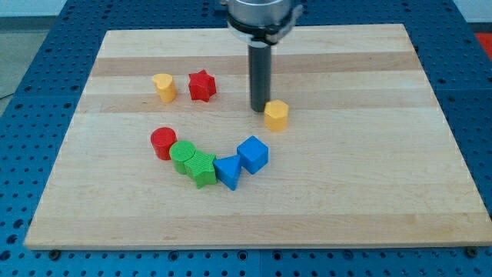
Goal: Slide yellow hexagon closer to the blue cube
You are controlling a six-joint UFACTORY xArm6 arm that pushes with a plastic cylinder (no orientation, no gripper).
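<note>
1. Nearest the view's bottom, a green block (203,168) of star-like shape is sitting at the low point of a curved row of blocks, its outline partly merging with its neighbours.
2. Touching it on the view's left, a green cylinder (182,155) is standing, its lower right side being covered by the star-like block.
3. Up and to the left of that, a red cylinder (163,142) is resting against the green cylinder.
4. On the row's right, a blue triangular block (228,170) is lying against the green star-like block and against the blue cube (253,154), which is closing the row's right end.
5. The yellow hexagon (276,115) is sitting above and slightly right of the blue cube, apart from it with bare wood between them.
6. The tip (260,108) is resting just beside the hexagon's left edge; whether it is actually touching is hard to tell. The rod is carrying nothing and has no jaws to open or close.
7. The arm's housing (260,14) is being cut off by the view's top edge.
8. Near the top left, a yellow block (164,87), its shape unclear, and a red star (201,85) are standing side by side with a narrow gap.
9. The wooden board (369,177) is lying on a blue perforated surface (477,92).
</note>
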